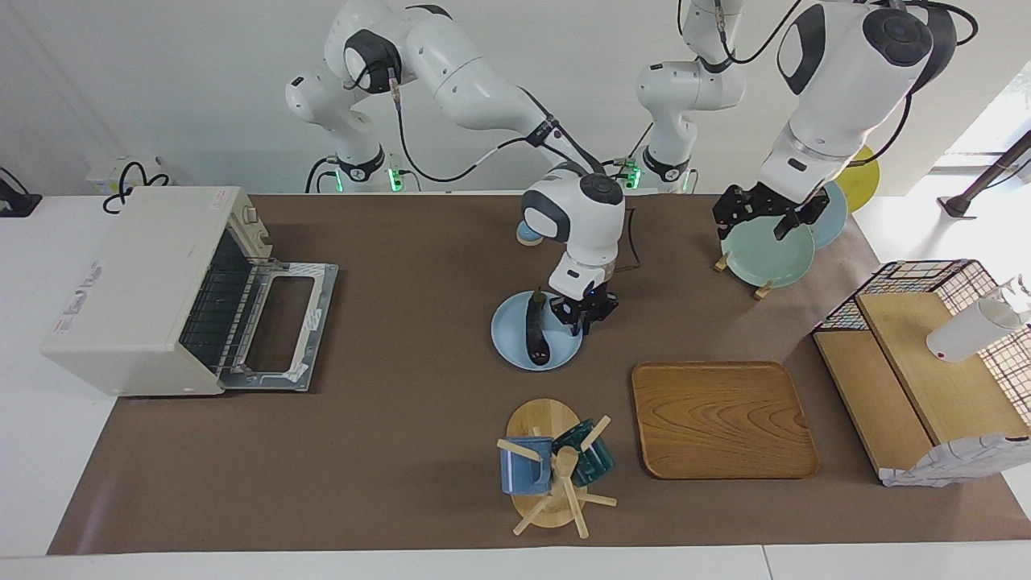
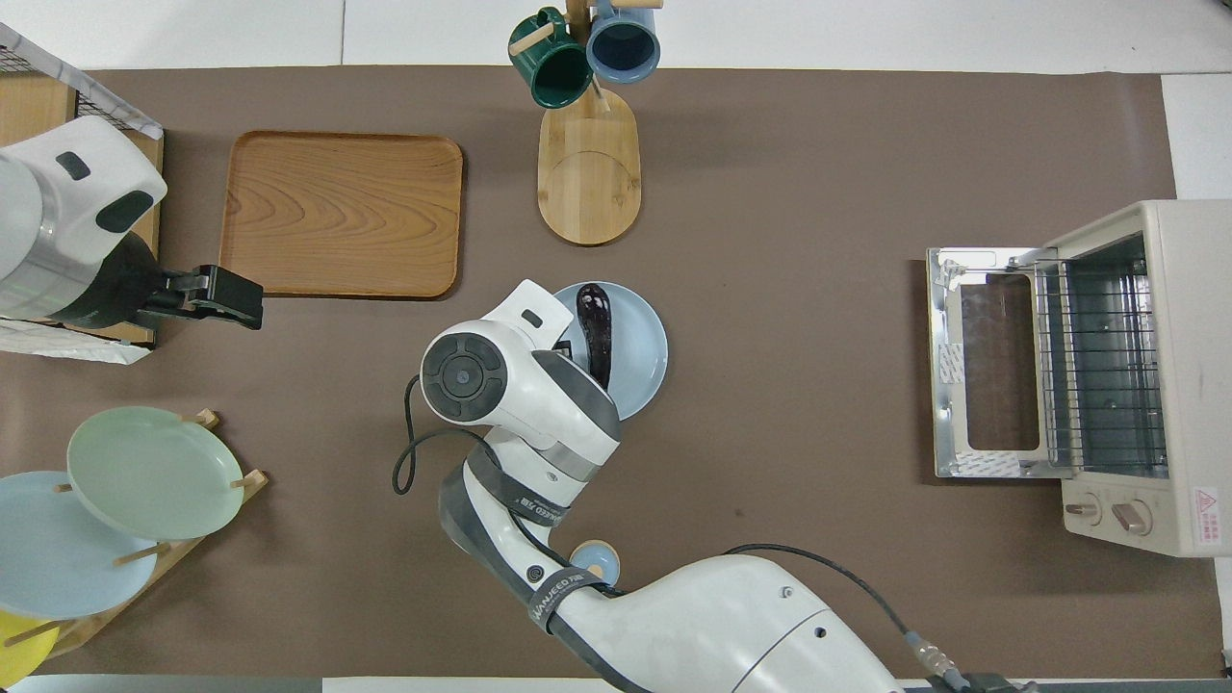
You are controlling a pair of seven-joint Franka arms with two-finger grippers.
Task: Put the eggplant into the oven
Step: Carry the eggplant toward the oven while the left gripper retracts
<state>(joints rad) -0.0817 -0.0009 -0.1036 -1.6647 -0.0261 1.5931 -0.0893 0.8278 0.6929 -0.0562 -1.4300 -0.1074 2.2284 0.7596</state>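
Note:
The dark purple eggplant (image 1: 536,330) lies on a light blue plate (image 1: 511,350) in the middle of the table; it also shows in the overhead view (image 2: 597,332). My right gripper (image 1: 585,318) is low over the plate's edge toward the left arm's end, beside the eggplant, nearly closed and closing. The off-white oven (image 1: 137,290) stands at the right arm's end of the table with its door (image 1: 278,326) folded down and its wire rack (image 2: 1097,375) showing. My left gripper (image 1: 765,217) waits high over the table, to one side of the green plate (image 1: 765,254) in the plate rack.
A wooden tray (image 1: 721,419) and a mug tree (image 1: 552,467) with two mugs lie farther from the robots than the plate. A wire-and-wood rack (image 1: 926,362) holding a white bottle (image 1: 975,330) stands at the left arm's end. A small blue dish (image 1: 527,234) sits near the robots.

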